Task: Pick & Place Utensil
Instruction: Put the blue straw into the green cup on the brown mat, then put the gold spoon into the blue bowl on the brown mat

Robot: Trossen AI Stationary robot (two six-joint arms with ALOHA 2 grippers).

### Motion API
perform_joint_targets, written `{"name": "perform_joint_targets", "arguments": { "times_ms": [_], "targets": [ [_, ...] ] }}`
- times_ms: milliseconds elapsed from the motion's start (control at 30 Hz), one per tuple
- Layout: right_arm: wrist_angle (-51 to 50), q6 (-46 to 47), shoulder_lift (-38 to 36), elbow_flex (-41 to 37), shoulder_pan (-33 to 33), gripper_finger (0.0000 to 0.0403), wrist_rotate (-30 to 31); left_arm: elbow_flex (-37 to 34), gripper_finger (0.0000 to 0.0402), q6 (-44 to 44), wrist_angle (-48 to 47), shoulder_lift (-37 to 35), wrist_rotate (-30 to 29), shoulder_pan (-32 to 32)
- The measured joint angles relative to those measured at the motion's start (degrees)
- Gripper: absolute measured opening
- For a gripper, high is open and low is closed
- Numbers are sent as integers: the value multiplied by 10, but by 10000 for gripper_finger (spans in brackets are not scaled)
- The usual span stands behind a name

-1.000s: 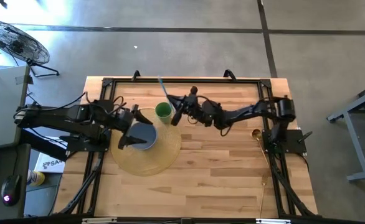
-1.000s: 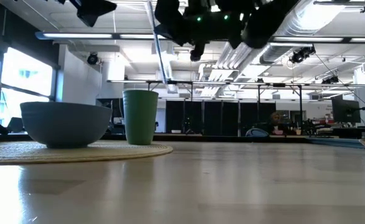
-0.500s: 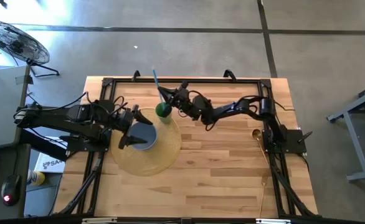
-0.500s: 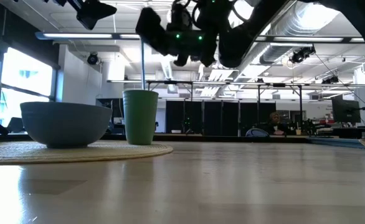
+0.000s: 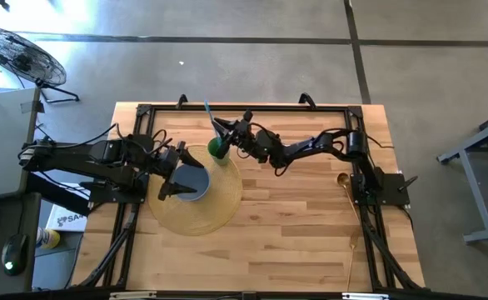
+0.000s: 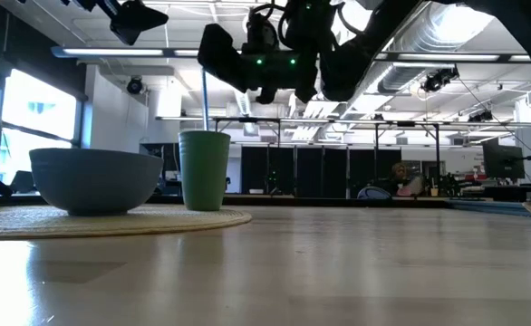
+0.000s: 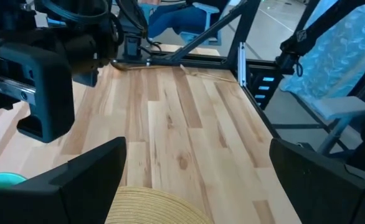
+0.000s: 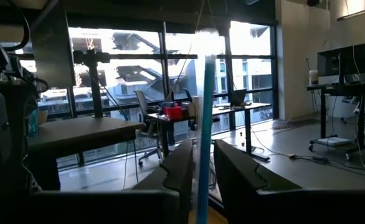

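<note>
A green cup [image 5: 217,149] and a grey-blue bowl [image 5: 191,182] stand on a round woven placemat [image 5: 202,212]. They also show in the low view, the cup [image 6: 204,170] to the right of the bowl [image 6: 95,180]. My right gripper [image 5: 228,138] is opening around a thin blue utensil [image 6: 205,100] right above the cup. The utensil stands upright and its lower end is inside the cup. My left gripper [image 5: 171,172] hovers open and empty above the bowl. It shows at the low view's top left [image 6: 139,15]. My right gripper is letting go of the blue utensil's handle [image 8: 203,155] between its two fingers [image 8: 180,167]. The fingers come about level from the table's right side and lie across the handle. The utensil stands upright, clear of the table. Its top end [image 5: 206,107] sticks up past the fingers and its lower end is down inside the cup.
A gold long-handled spoon [image 5: 345,181] lies by the table's right edge, next to the right arm's base. Black frame rails run along the table's sides. Bare wood [image 5: 294,233] lies in front of and to the right of the placemat.
My right gripper has gone toward the table's left edge with the blue utensil and now stands over the green cup. The utensil has turned from slanted to upright, and its lower end has come down into the cup.
</note>
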Motion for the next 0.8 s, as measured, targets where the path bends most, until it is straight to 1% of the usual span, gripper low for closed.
{"name": "perform_joint_targets", "arguments": {
  "times_ms": [100, 167, 233, 333, 467, 533, 600, 700, 800],
  "targets": [
    [-29, -33, -9, 0, 6, 82, -1, 0, 389, 0, -4, 0, 7, 0],
    [-85, -54, -28, 0, 15, 97, 2, 0, 389, 0, -7, 0, 16, 0],
    [-143, -71, -56, 0, 27, 109, 22, 0, 390, 0, -10, 0, 18, 0],
    [-237, -101, -103, 0, 51, 119, 71, 0, 390, -1, -12, 0, 18, 0],
    [-412, -111, -174, 0, 91, 121, 109, 0, 390, -9, -16, 0, 18, 0],
    [-510, -82, -208, 0, 110, 121, 124, 0, 390, -13, -16, 0, 17, 0],
    [-613, -33, -238, 0, 128, 121, 137, 0, 389, -14, -16, 0, 17, 0],
    [-772, 72, -276, 0, 148, 121, 135, 0, 389, -14, -16, 0, 16, 0],
    [-936, 192, -304, 0, 164, 121, 114, 0, 390, -14, -16, 0, 16, 0]
  ]
}}
